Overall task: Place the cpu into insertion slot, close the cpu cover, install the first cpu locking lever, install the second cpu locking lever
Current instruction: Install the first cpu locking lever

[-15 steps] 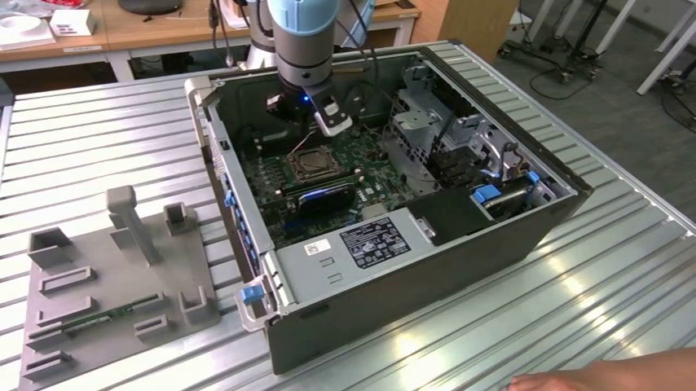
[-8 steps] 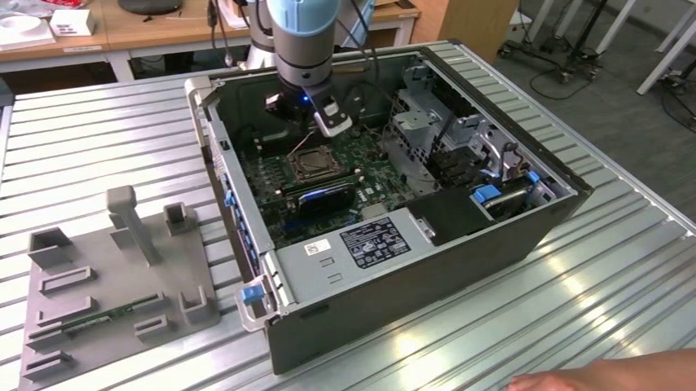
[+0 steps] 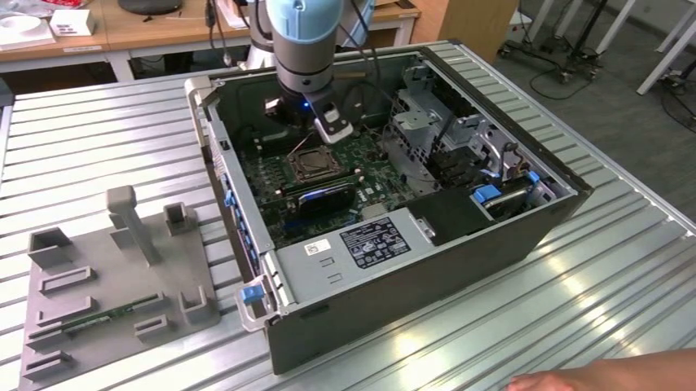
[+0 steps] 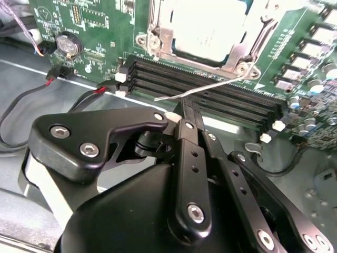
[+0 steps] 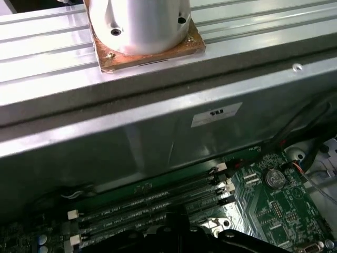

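Hanging low inside an open grey steel computer case (image 3: 435, 269) on a ribbed metal worktop (image 3: 609, 269): matte black claw (image 4: 182, 110), jointed links studded with bright screw heads, fingers drawn together to a narrow tip. Thin silver wire locking lever (image 4: 210, 87) crossing right at that tip, above the long black ribbed memory slots (image 4: 210, 100); merely close, not pinched. Past the slots, on the green circuit board (image 4: 95, 21): cpu (image 4: 208, 23), flat square with a pale dull metal top, seated in the insertion slot (image 3: 314, 165), with the cpu cover (image 4: 154, 31), a thin silver frame, lying flat around it. Round shiny coin cell (image 4: 68, 45) elsewhere on the board. Blocky grey moulded fixture (image 3: 120, 285) on the worktop at the exterior view's left, apart from the case.
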Available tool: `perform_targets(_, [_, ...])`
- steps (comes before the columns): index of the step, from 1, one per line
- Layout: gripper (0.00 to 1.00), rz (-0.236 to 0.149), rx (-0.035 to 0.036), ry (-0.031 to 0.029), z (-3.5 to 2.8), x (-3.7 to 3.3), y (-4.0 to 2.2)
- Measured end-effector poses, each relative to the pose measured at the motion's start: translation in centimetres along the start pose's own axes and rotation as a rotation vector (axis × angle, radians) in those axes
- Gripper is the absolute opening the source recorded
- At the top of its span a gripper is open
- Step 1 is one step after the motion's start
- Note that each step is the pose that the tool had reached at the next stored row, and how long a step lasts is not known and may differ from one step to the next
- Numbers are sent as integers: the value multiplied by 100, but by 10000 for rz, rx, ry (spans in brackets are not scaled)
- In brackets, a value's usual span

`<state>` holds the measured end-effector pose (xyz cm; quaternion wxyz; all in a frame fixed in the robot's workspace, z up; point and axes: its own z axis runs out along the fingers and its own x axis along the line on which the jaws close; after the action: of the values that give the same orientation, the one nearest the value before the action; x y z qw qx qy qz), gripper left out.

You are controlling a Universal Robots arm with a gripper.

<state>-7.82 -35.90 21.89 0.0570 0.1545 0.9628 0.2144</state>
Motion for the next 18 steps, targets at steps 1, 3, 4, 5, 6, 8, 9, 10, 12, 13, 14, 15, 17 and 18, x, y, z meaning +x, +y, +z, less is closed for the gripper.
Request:
perform_targets(1, [11,6,-35,10,-5,-3,-17])
perform_targets(3, [11,31,-171,49,-7,-9,-43])
perform_targets(4, [11,48,-261,75,-7,-11,-54])
perform_targets(5, [11,66,-355,102,-6,-13,-63])
perform_targets(6, [11,77,-414,119,-4,-14,-72])
perform_targets(8, [11,82,-445,127,-1,-16,-88])
perform_targets(9, [11,83,-446,128,0,-14,-96])
perform_targets(10, [11,83,-446,128,1,-12,-104])
perform_targets(12, [11,84,-450,129,13,-3,-120])
perform_targets(13, [11,85,-456,131,22,5,-128])
perform_targets(14, [11,87,-469,135,29,16,-136])
perform_targets(15, [11,92,-494,142,34,28,-143])
perform_targets(17, [11,101,-556,156,47,39,-153])
perform_targets(18, [11,104,-574,160,52,40,-155])
